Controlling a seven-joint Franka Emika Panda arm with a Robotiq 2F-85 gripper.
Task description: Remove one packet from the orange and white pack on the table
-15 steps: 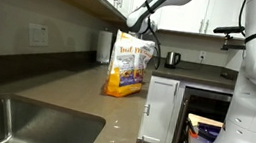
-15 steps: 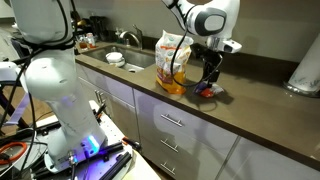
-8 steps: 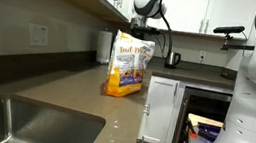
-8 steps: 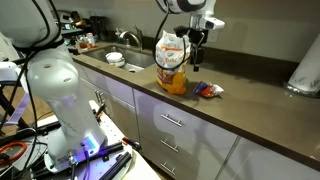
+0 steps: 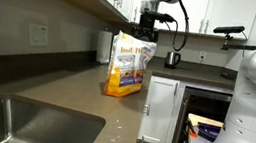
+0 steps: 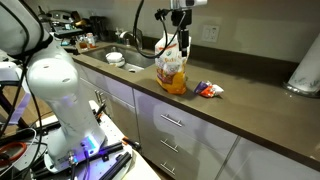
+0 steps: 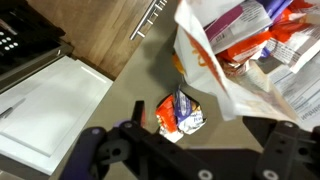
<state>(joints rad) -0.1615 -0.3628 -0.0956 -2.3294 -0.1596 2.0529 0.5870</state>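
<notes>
The orange and white pack (image 5: 129, 67) stands upright on the grey-brown table (image 5: 64, 98). It also shows in an exterior view (image 6: 172, 70) and in the wrist view (image 7: 250, 50), with its mouth open and small packets inside. One small orange, white and purple packet (image 6: 208, 90) lies on the table (image 6: 250, 110) beside the pack, and also shows in the wrist view (image 7: 180, 112). My gripper (image 6: 183, 38) hangs beside the pack's top, open and empty. It shows in an exterior view (image 5: 149, 29) and the wrist view (image 7: 205, 135).
A steel sink (image 5: 20, 122) is set into the table, with a white bowl (image 6: 115, 60) in it. A small dark kettle (image 5: 173, 59) stands behind the pack. Wall cabinets hang above. A white roll (image 6: 305, 70) stands at the far end of the table.
My gripper has risen from the table, where it was down at the small packet. It has moved beside the pack's top, leaving the packet lying on the table.
</notes>
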